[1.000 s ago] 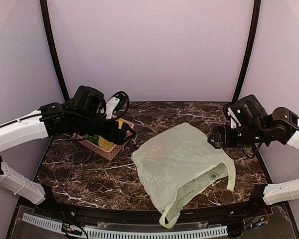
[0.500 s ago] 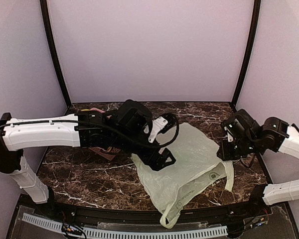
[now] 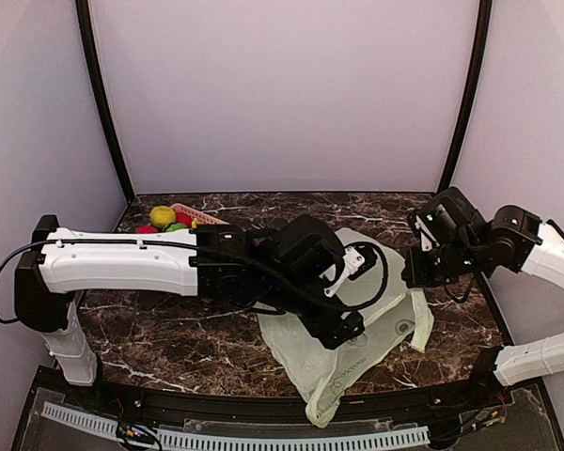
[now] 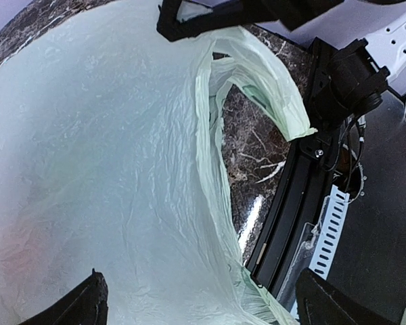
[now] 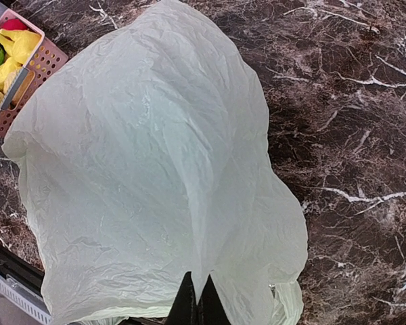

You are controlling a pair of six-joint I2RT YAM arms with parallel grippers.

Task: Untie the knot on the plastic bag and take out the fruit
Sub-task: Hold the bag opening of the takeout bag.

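Note:
The pale green plastic bag (image 3: 381, 299) lies on the marble table, one handle (image 3: 321, 410) hanging over the front edge. No knot shows in any view. My right gripper (image 5: 197, 299) is shut on a raised fold of the bag's right side; from above it (image 3: 416, 274) sits at that edge. My left gripper (image 3: 344, 329) hovers over the bag's middle, open, its fingertips (image 4: 89, 302) wide apart with only film (image 4: 122, 169) below. A faint orange-pink tint (image 4: 13, 252) shows through the film; the fruit itself is hidden.
A pink basket (image 3: 195, 215) stands at the back left holding yellow, green and red toy pieces (image 5: 13, 51). The left arm (image 3: 132, 263) stretches across the table's middle. A black rail (image 4: 291, 203) and slotted white strip (image 3: 235, 437) run along the front edge.
My left arm swung from the basket across to above the bag. My right gripper came down and shut on the bag's right side, lifting a fold; the bag is more bunched.

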